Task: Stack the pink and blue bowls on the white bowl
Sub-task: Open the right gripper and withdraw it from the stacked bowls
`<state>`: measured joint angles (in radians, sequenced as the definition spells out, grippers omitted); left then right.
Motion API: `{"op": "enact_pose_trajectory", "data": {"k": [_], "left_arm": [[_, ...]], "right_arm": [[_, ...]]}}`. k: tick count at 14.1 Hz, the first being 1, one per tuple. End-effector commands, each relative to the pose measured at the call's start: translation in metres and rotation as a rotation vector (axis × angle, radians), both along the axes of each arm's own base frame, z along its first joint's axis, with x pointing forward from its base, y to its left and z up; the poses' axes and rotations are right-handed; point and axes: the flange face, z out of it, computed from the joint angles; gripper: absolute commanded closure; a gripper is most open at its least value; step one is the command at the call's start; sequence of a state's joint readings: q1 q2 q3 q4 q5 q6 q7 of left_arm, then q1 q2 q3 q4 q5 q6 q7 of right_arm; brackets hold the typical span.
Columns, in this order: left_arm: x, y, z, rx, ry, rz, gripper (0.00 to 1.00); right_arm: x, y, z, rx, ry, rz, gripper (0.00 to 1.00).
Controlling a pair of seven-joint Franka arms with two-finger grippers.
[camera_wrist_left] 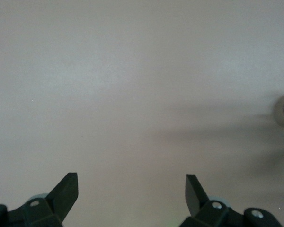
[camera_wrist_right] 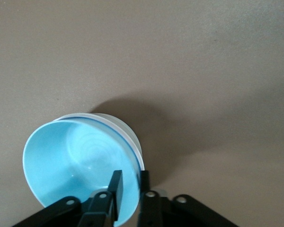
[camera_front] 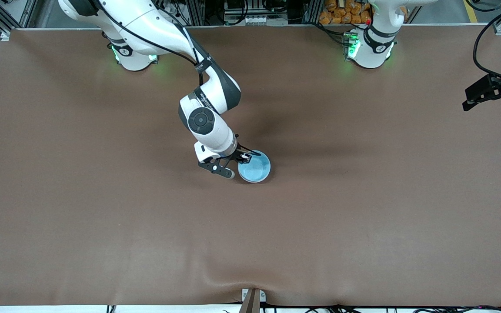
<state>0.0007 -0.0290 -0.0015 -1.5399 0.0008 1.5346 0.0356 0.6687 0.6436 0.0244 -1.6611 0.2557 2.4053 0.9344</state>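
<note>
Blue bowl (camera_wrist_right: 80,165) nested in white bowl (camera_wrist_right: 132,142), right gripper (camera_wrist_right: 129,182) straddling rim

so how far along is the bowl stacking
Nearly done, it seems. The blue bowl sits nested in a white bowl mid-table; no pink bowl shows, so whether it lies between them cannot be told. The right claw straddles the blue bowl's rim, fingers slightly apart. The left claw waits open at its end of the table.

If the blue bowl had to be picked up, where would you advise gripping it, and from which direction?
Grip the thin rim of the blue bowl from above, one finger inside and one outside. It sits upright and nested in the white bowl, so only its rim stands exposed.
</note>
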Motion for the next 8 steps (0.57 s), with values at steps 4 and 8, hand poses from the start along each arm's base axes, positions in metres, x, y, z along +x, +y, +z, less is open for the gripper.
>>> {"op": "enact_pose_trajectory", "data": {"k": [4,8], "left_arm": [[0.001,0.004,0.004,0.007,-0.001,0.006,0.0],[0.002,0.005,0.003,0.007,0.001,0.008,0.0]], "right_arm": [[0.023,-0.034,0.054,0.001,0.008,0.026,0.0],[0.074,-0.164,0.111,-0.002,0.041,0.188,0.0]]}}
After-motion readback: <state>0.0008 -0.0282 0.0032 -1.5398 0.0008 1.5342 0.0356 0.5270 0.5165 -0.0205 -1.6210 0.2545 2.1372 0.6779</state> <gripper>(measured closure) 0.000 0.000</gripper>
